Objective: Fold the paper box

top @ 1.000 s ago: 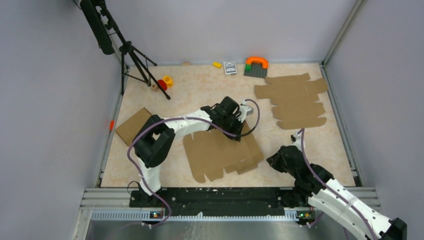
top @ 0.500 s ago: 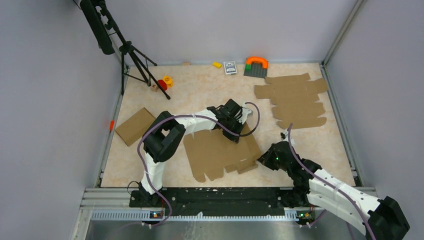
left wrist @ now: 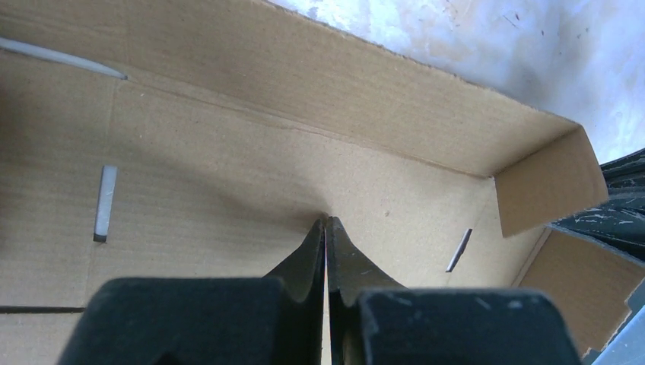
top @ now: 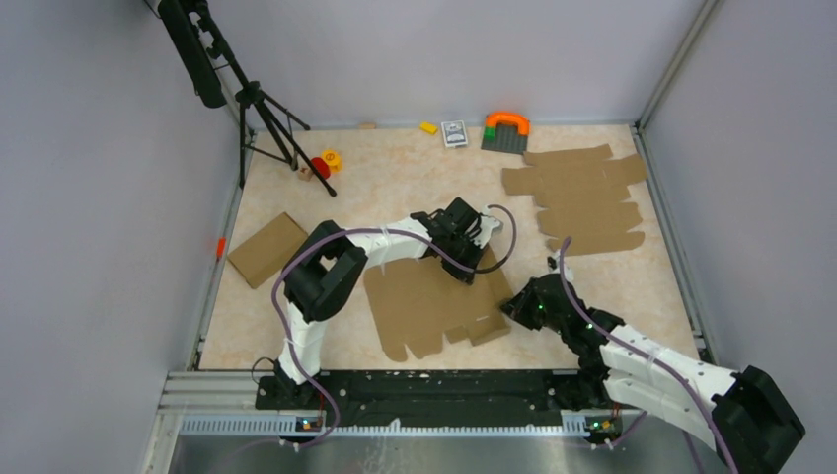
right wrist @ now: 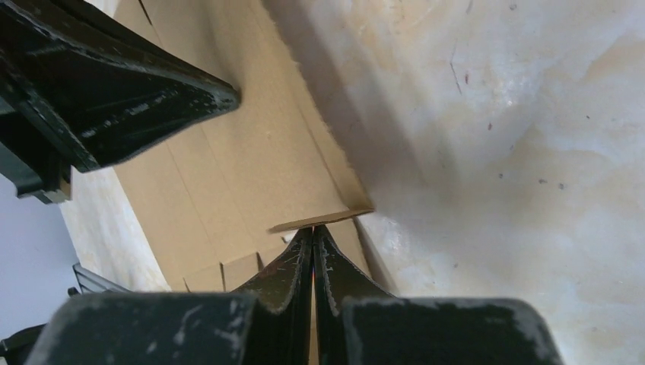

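Pressing down beside the crease while the long wall (left wrist: 365,99) is nudged upright looks the way to do it well. The paper box (top: 434,306) lies on the table (top: 395,188), near the arm bases, mostly flat — that one wall half raised. Left fingers (left wrist: 310,258), shut on nothing, pin its floor panel; right fingers (right wrist: 297,266), also shut and empty, touch the wall's end corner. Nothing sits in the box yet.

Two grippers are counted, left gripper (left wrist: 325,228) and right gripper (right wrist: 312,233); one paper box (top: 424,306), one sheet pile (top: 582,197), one tripod (top: 262,109).
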